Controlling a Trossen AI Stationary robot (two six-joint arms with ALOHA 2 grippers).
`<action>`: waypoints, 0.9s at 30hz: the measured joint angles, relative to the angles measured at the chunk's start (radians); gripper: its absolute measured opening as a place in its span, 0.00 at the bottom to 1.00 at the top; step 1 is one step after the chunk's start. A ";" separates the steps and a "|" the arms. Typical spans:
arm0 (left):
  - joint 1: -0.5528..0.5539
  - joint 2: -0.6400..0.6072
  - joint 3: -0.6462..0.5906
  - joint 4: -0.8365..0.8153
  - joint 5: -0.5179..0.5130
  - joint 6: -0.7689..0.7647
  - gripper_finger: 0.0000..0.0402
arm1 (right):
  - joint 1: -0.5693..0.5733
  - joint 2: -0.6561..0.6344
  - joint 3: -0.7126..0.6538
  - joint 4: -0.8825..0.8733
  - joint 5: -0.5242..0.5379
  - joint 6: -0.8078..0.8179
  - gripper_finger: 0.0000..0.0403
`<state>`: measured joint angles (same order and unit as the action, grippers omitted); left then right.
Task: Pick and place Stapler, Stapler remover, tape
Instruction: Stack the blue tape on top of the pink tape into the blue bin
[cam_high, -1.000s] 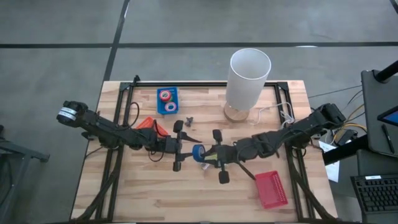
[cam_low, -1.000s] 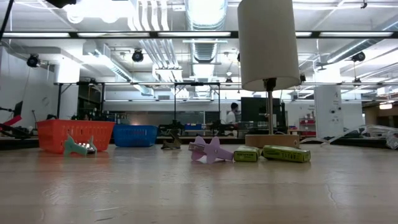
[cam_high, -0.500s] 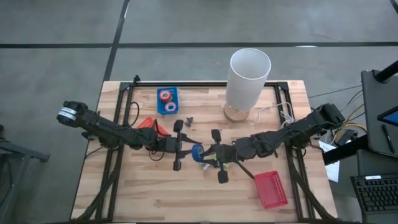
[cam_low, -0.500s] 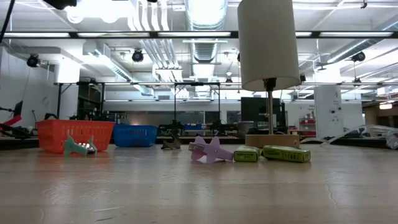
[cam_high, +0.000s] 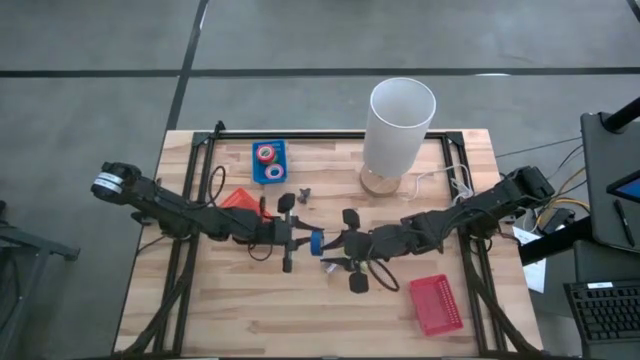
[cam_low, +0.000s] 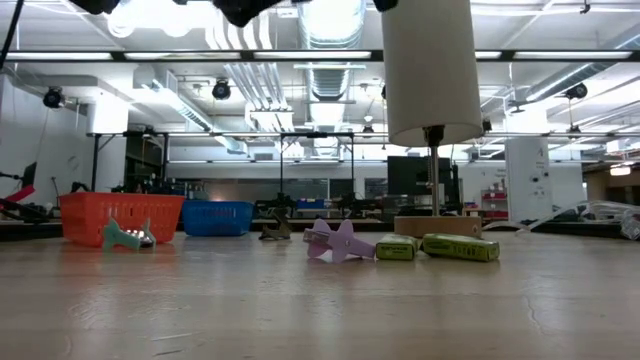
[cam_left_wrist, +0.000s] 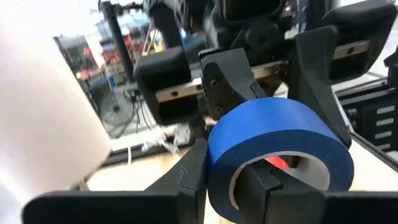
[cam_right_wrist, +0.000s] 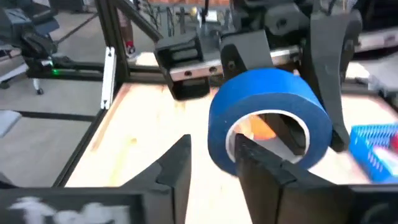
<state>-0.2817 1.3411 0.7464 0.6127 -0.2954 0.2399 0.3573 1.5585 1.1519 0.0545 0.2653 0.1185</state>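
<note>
A blue tape roll (cam_high: 316, 241) hangs in the air over the table's middle, between my two grippers, which face each other. My left gripper (cam_high: 305, 240) comes from the left and is shut on the roll (cam_left_wrist: 280, 143). My right gripper (cam_high: 332, 246) comes from the right. It is open: one finger sits in the roll's hole (cam_right_wrist: 264, 165), and the other (cam_right_wrist: 177, 165) stands clear of the roll's outer wall. In the low view a purple stapler remover (cam_low: 338, 241), a teal one (cam_low: 125, 236) and two yellow-green staplers (cam_low: 460, 247) lie on the table. My left gripper pinches the roll's wall (cam_left_wrist: 217, 155), one finger inside the hole (cam_left_wrist: 264, 183) and one on the outside (cam_left_wrist: 186, 174). The fingers come level from the table's left. The roll is lifted clear of the table, its hole facing along the fingers. My right gripper has one finger in the hole; whether that finger touches the wall I cannot tell.
A blue tray (cam_high: 268, 172) with two tape rolls sits at the far left. An orange basket (cam_high: 238, 198) lies under my left arm and a red basket (cam_high: 437, 304) at the near right. A lamp with a white shade (cam_high: 402, 125) stands at the far middle.
My left gripper has moved a little toward the table's right, up to the blue roll, and has shut on its wall, taking hold. My right gripper has opened, and its outer finger now stands off the roll. The roll has stayed in the air at nearly the same place.
</note>
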 joint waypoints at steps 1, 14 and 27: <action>0.000 0.000 0.000 -0.017 -0.002 -0.007 0.16 | 0.000 0.000 0.000 -0.017 0.003 0.020 0.31; -0.003 -0.085 -0.001 -0.361 -0.080 -0.214 0.15 | -0.002 -0.001 0.001 -0.319 0.274 0.107 0.52; 0.125 -0.227 0.028 -1.012 -0.550 -0.605 0.14 | -0.008 0.002 -0.063 -0.397 0.393 0.171 0.53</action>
<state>-0.1564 1.1140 0.7742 -0.3988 -0.8451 -0.3654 0.3495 1.5604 1.0892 -0.3425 0.6579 0.2897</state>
